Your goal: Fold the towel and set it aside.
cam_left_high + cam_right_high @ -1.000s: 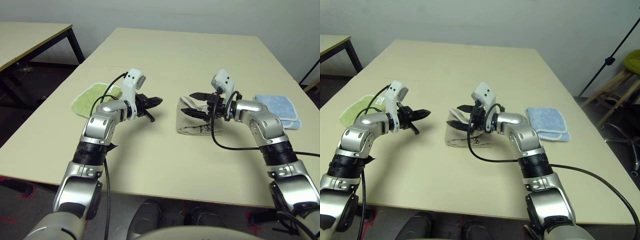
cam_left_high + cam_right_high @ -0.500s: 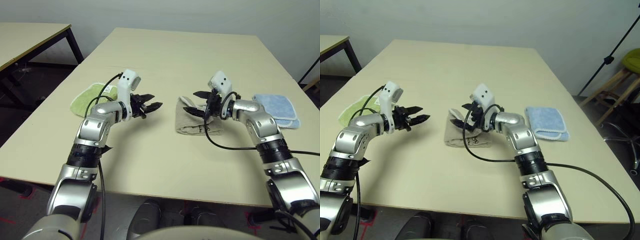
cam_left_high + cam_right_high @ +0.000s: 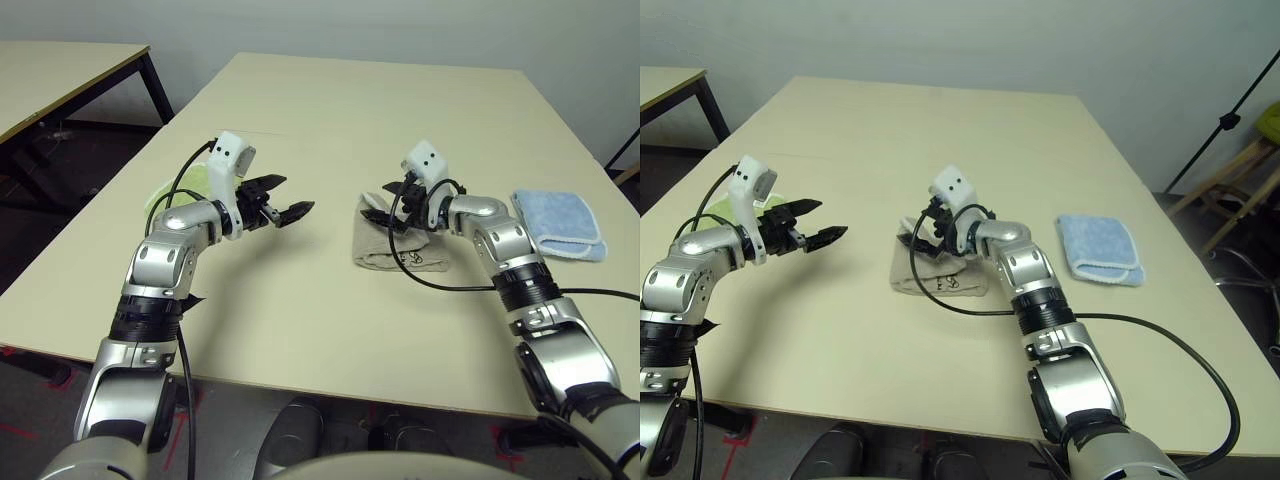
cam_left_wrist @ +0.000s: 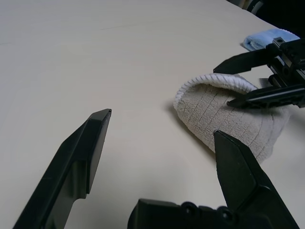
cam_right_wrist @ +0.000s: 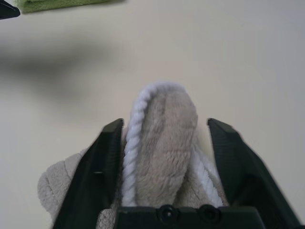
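The towel (image 3: 400, 247) is a beige folded bundle with white edging, lying at the table's middle. My right gripper (image 3: 388, 204) is at its left, raised fold. In the right wrist view its two fingers (image 5: 106, 157) straddle that fold (image 5: 164, 143), open, with the white edging close against one of them. My left gripper (image 3: 288, 197) hovers above the bare table to the left of the towel, a short gap away. It is wide open with nothing between its fingers (image 4: 90, 143), and the towel (image 4: 228, 117) lies ahead of it.
A lime-green folded towel (image 3: 722, 206) lies at the left, partly behind my left arm. A light blue folded towel (image 3: 560, 222) lies at the right. A second table (image 3: 60, 70) stands beyond the left edge, and a stand and stool (image 3: 1240, 150) are off to the right.
My left gripper has opened wide and drawn back to the left. My right gripper has moved in over the towel's left fold, and its fingers have narrowed around it.
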Controlling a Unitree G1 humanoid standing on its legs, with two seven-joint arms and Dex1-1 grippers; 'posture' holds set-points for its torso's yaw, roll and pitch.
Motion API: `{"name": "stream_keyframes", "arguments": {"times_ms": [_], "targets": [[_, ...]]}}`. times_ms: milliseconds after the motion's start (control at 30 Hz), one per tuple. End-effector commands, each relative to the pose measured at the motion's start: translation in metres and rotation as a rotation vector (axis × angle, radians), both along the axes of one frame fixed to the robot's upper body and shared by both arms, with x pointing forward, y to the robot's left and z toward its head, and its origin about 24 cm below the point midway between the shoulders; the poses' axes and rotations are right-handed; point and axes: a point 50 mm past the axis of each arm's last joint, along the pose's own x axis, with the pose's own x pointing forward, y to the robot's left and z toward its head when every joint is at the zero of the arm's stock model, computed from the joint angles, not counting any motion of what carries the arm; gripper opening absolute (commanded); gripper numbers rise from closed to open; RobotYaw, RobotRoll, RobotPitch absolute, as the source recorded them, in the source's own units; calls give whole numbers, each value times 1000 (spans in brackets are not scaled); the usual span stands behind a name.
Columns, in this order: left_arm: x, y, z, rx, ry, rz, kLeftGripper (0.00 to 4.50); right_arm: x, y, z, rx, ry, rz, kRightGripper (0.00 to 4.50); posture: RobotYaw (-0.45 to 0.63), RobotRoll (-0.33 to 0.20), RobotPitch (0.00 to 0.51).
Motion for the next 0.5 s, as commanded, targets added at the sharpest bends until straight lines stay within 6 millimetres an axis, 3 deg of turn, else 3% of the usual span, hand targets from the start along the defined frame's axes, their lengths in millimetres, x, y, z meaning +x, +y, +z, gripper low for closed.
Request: {"name": "stream_keyframes", "arguments": {"times_ms": [33,200,333,500], "targets": [[-2,-1,0,7,1,-2,4500,1,-1,-1,-14,8,-12,2022,185,0,19],[-1,-2,0,9,1,-7,4500,2,-4,2,-2,6,-27,150,182,0,20],[0,-3,0,11,3,-14,4500,3,-13,10,49,17,-53,27,173,0,20],[0,-2,0,16,3,-14,4500,3,-43,19,115,62,-129,27,173,0,20]]}}
